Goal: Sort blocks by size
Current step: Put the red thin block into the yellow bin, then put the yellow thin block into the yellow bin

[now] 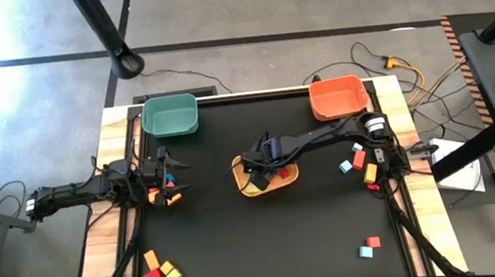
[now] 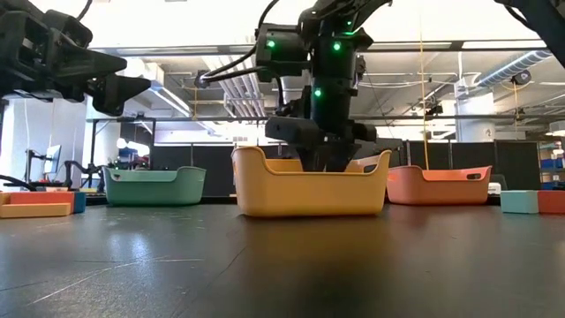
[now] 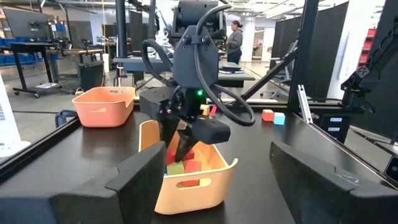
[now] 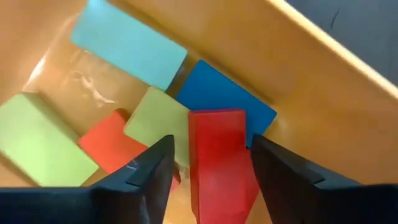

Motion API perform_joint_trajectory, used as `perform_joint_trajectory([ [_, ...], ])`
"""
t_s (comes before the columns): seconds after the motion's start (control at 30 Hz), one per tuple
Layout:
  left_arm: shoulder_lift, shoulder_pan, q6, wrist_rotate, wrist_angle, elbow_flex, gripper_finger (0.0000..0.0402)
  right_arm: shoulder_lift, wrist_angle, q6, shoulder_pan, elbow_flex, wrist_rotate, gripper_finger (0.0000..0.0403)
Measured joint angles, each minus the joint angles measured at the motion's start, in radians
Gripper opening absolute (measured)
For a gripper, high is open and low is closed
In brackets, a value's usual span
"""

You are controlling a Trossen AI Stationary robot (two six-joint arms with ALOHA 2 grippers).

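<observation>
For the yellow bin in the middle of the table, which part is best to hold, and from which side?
Judging by its shape, take the yellow bin by the slot handle in its end wall or by the thin upright rim, from above. The right gripper, open around a red block, is inside it now.

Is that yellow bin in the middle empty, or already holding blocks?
Holding blocks. Inside the yellow bin, the right gripper hangs over light blue, dark blue, green and red blocks.
</observation>
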Motion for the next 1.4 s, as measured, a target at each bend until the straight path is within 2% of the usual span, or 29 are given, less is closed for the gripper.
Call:
perform_joint_trajectory([
  [0.13,0.000,0.000,0.000,0.000,0.000,0.000,0.0274,-0.044,-0.005,-0.031,0.023,0.000,0.045,0.0223],
  [0.43,0.000,0.000,0.000,0.000,0.000,0.000,0.0274,-0.196,0.024,-0.134,0.233,-0.018,0.415,0.0278],
  [0.7,0.000,0.000,0.000,0.000,0.000,0.000,0.0274,-0.209,0.268,-0.254,0.444,-0.124,0.567,0.0295],
  [0.9,-0.001,0.000,-0.001,0.000,0.022,0.000,0.0274,-0.210,0.513,-0.411,0.537,-0.203,0.566,0.0289],
  [1.07,-0.001,-0.001,-0.127,0.000,0.139,0.000,0.0274,-0.211,0.524,-0.437,0.563,-0.217,0.543,0.0283],
  [1.23,0.005,-0.001,-0.139,0.000,0.222,0.000,0.0274,-0.211,0.528,-0.440,0.560,-0.217,0.555,0.0274],
  [1.4,0.018,-0.008,-0.264,0.033,0.242,0.000,0.0274,-0.211,0.531,-0.408,0.606,-0.219,0.563,0.0261],
])
